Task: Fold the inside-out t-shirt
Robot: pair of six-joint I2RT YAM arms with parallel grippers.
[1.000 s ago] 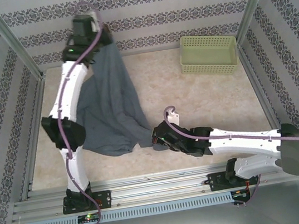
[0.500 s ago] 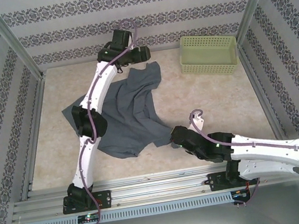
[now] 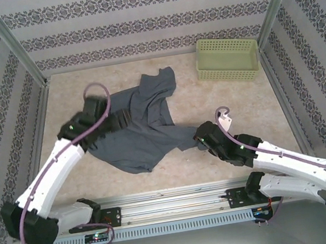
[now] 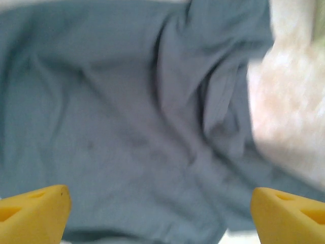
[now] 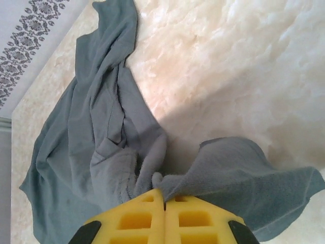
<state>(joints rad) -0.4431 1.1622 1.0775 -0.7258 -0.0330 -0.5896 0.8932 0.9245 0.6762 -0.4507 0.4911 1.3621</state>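
The inside-out t-shirt (image 3: 145, 127), slate blue-grey, lies rumpled on the table from the back centre toward the front. My left gripper (image 3: 129, 117) hovers over its left part. In the left wrist view this gripper (image 4: 162, 221) is open, its yellow fingertips (image 4: 35, 213) far apart with only the t-shirt (image 4: 127, 127) below them. My right gripper (image 3: 198, 136) is at the shirt's near right corner. In the right wrist view it (image 5: 163, 195) is shut on a bunched edge of the t-shirt (image 5: 91, 147), and a flap hangs off to the right.
A pale green perforated basket (image 3: 227, 58) stands at the back right. Patterned walls and metal posts close in the table (image 3: 228, 103) on three sides, and a metal rail (image 3: 175, 201) runs along the near edge.
My left gripper opened and let go of the raised shirt, which dropped flat on the table. The left arm swung back toward the near left. The right gripper drifted right, still gripping.
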